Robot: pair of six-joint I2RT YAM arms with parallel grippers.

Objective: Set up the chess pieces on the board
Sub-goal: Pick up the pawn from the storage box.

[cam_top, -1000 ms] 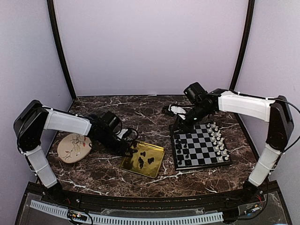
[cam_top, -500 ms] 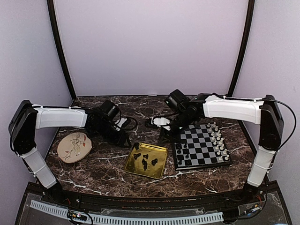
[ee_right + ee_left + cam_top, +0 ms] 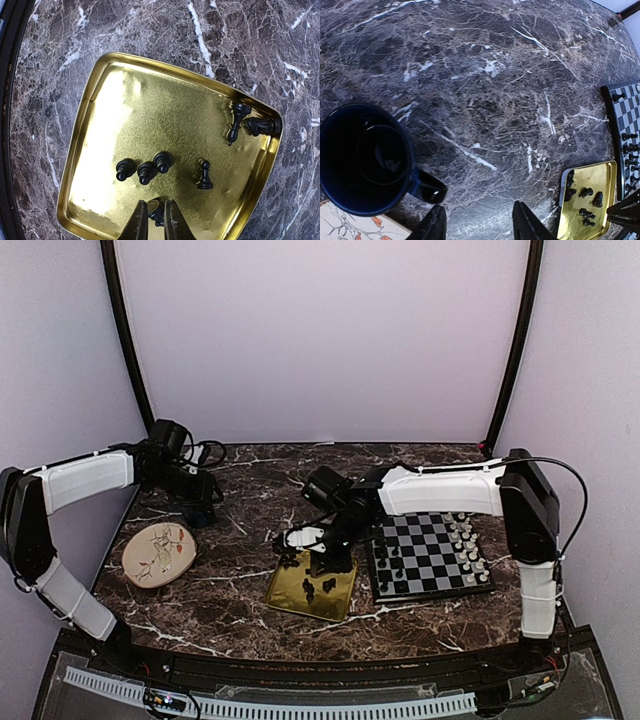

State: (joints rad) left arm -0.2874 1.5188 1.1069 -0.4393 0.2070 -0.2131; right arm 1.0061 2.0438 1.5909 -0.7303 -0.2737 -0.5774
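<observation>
The board (image 3: pixel 430 555) lies right of centre, with white pieces (image 3: pixel 466 540) along its right side and black pieces (image 3: pixel 388 558) along its left. The gold tray (image 3: pixel 290 592) beside it holds several loose black pieces (image 3: pixel 145 170). My right gripper (image 3: pixel 325 558) is low over the tray. Its fingers (image 3: pixel 137 225) are partly open over a black piece (image 3: pixel 156 211) at the tray's near edge. My left gripper (image 3: pixel 200 510) is open and empty above the marble at the far left, next to a dark blue mug (image 3: pixel 365 160).
A round floral plate (image 3: pixel 158 552) lies at the left, near the mug. The tray (image 3: pixel 585 205) and the board's corner (image 3: pixel 627 130) show at the right of the left wrist view. Pale walls and dark posts ring the table.
My right gripper has moved from the board's far left corner, left and down onto the tray. My left arm has drawn back from the tray to the far left by the mug.
</observation>
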